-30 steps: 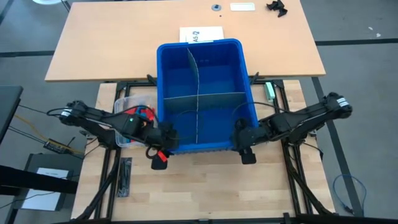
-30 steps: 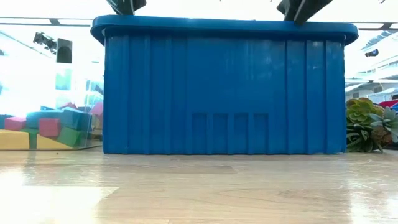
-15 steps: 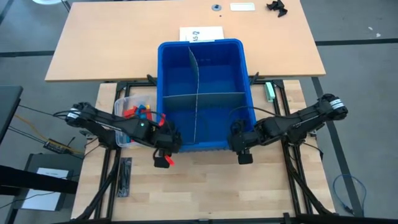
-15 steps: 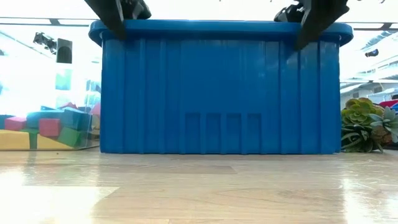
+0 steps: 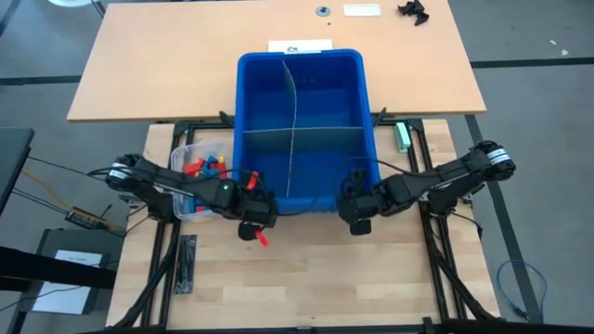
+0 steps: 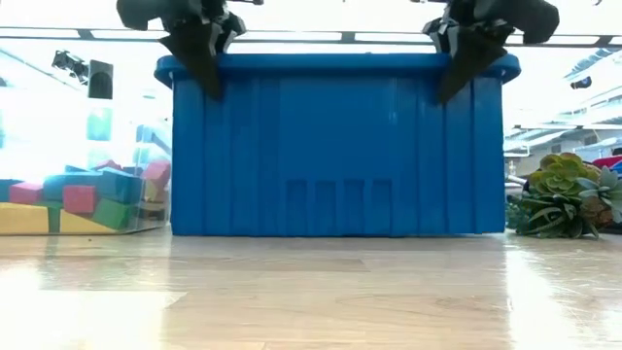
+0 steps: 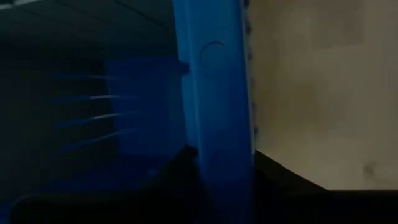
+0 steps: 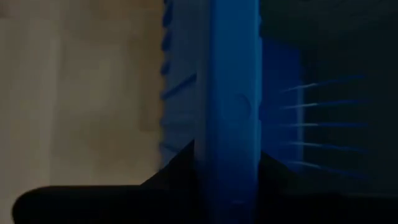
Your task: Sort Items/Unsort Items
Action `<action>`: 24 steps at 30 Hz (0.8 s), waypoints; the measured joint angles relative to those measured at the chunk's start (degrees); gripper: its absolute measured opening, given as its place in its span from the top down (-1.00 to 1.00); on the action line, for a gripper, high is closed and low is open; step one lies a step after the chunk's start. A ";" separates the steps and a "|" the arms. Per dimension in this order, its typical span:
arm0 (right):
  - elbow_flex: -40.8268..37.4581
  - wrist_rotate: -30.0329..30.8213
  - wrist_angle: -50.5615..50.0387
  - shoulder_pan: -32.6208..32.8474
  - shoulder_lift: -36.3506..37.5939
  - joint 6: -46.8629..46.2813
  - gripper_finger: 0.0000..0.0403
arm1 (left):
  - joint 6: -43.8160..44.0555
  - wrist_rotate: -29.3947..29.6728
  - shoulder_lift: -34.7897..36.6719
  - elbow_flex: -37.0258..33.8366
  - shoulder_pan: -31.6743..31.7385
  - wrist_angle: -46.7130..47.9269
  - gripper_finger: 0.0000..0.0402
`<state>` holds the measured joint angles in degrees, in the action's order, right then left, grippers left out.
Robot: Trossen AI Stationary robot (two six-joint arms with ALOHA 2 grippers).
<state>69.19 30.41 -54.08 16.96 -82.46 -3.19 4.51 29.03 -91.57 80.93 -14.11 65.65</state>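
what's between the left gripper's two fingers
The blue bin's near rim; the left wrist view shows it running between the left gripper's fingers.

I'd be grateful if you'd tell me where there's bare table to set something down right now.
Free: the pale front strip of the table below the blue bin, and the tan far table on either side of it. Crowded: the bin's near rim, pinched by the left claw and right claw, and the clear tub of blocks beside it.

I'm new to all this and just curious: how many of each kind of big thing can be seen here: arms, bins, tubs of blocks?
Robot arms: 2, left gripper and right gripper
Blue bin: 1
Clear tub of blocks: 1
Total: 4
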 joint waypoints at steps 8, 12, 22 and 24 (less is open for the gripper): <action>3.59 9.73 -0.71 0.10 0.11 3.25 0.61 | -0.70 14.79 0.07 3.41 -0.74 6.22 0.57; 4.11 10.62 -0.82 -2.04 0.11 5.20 0.62 | -1.16 15.65 0.11 3.42 1.10 5.96 0.58; 2.84 6.66 0.45 -8.30 0.12 6.83 0.62 | -3.70 7.98 -0.08 3.12 7.61 4.23 0.53; 2.46 6.17 1.07 -9.74 0.13 7.60 0.62 | -4.12 6.68 -0.09 3.12 9.03 3.70 0.49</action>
<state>71.65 36.59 -53.01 7.21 -82.32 4.40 0.40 35.70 -91.66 84.05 -5.08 69.36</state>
